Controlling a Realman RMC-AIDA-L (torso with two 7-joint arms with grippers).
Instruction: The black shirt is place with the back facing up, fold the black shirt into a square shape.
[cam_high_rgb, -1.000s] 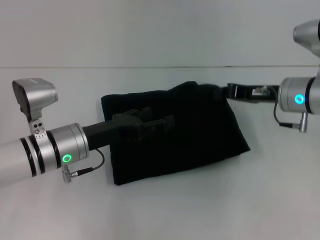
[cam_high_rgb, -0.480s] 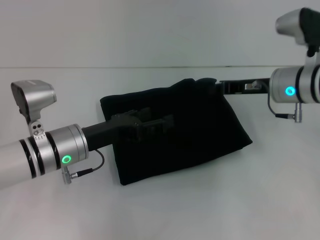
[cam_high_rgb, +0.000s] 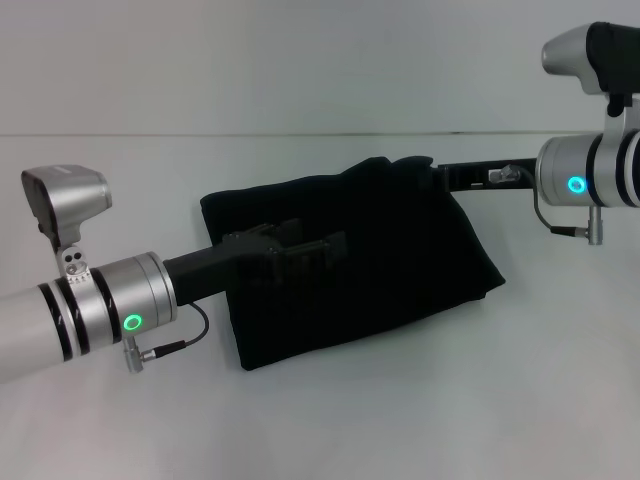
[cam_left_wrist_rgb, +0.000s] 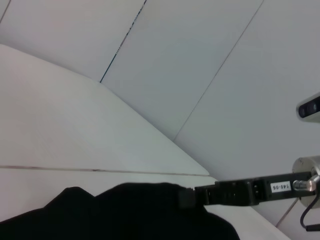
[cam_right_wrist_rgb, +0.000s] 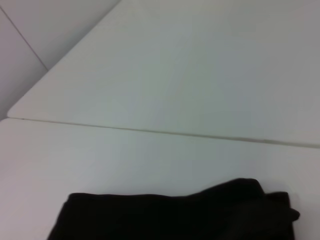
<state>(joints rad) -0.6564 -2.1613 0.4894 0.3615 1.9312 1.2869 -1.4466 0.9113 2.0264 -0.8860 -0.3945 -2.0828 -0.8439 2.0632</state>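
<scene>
So the white table (cam_high_rgb: 330, 430) is under everything, and the black shirt (cam_high_rgb: 400, 270) lies on it already folded into a rough rectangle, its far edge bunched up where my right gripper (cam_high_rgb: 440, 176) meets it. My left gripper (cam_high_rgb: 315, 255) is over the middle of the cloth. Black on black, but my left jaws stand open; how the right pair stands I can't tell.

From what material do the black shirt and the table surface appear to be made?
The black shirt: soft matte fabric, probably cotton knit; it slumps and bunches at its far edge. The table: smooth, hard white surface, perhaps laminate; faint sheen, thin seam lines.
</scene>
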